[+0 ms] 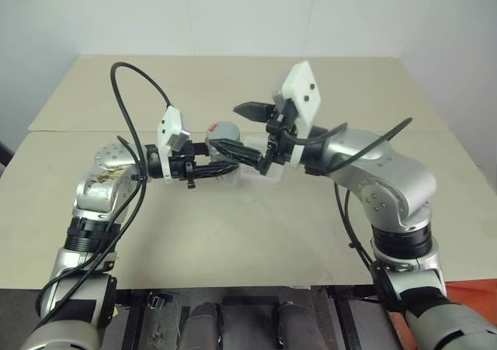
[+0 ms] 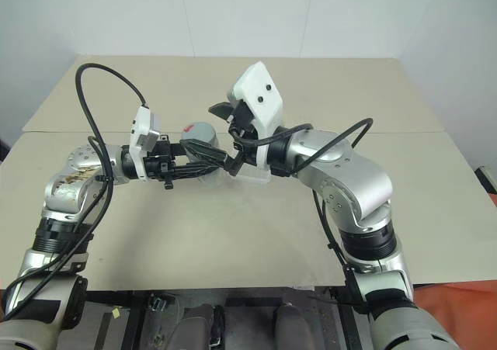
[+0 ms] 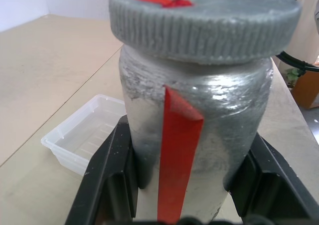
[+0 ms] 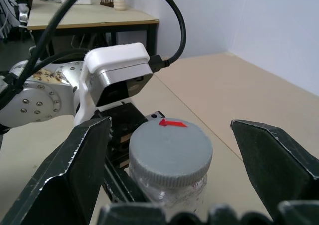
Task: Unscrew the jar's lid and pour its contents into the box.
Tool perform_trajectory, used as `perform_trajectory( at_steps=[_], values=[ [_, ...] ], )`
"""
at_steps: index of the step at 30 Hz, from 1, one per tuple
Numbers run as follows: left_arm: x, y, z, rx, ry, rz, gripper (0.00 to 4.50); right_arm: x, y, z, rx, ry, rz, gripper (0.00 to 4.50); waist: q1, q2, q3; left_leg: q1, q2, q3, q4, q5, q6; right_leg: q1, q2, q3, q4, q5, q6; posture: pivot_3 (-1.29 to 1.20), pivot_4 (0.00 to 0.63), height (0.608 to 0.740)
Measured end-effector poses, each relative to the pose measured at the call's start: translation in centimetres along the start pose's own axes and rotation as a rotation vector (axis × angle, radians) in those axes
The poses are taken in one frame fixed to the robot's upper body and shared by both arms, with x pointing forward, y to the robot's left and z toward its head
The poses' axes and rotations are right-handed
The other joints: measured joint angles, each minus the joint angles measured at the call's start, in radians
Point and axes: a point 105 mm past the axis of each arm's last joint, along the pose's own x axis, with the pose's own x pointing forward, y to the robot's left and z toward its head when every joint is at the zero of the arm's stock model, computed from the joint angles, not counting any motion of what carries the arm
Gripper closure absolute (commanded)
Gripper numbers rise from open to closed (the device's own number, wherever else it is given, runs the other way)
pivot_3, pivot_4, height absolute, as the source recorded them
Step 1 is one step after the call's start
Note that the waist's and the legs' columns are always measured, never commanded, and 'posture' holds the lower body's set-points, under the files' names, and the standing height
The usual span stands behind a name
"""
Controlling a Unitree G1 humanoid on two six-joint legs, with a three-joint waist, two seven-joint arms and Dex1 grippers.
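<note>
My left gripper (image 1: 233,150) is shut on the jar (image 3: 199,120), a silvery cylinder with a red stripe, held upright above the table. Its black fingers (image 3: 107,180) clamp the jar's lower body on both sides. The grey ribbed lid (image 4: 170,152) with a red mark sits on top of the jar. My right gripper (image 1: 247,135) is open, one finger (image 4: 70,170) on each side of the lid with a gap to both. The clear box (image 3: 84,135) rests on the table just to the right of and below the jar. The contents are hidden inside the jar.
The beige table (image 1: 233,233) spreads wide around both arms, with a seam across it at mid depth. A white wall stands behind the table's far edge. Black cables loop above both forearms.
</note>
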Motion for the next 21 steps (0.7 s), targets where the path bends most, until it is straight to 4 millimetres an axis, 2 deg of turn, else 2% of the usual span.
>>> perform_trajectory(
  at_steps=[10,21],
  values=[
    [-0.01,-0.03,0.02,0.001,0.000,-0.003,2.54,0.95,-0.48,-0.92,0.026,0.027,-0.025,0.03,-0.001,0.000,0.000,0.000,0.000,0.000,0.000,0.000,0.000,0.000,0.000,0.000,0.000,0.000,0.000,0.00,0.150,0.740],
    [-0.11,0.00,0.03,0.003,0.004,-0.001,2.54,0.69,-0.69,-1.03,0.012,0.038,-0.034,0.03,0.000,0.000,0.000,0.000,0.000,0.000,0.000,0.000,0.000,0.000,0.000,0.000,0.000,0.000,0.000,0.00,0.150,0.740]
  ],
)
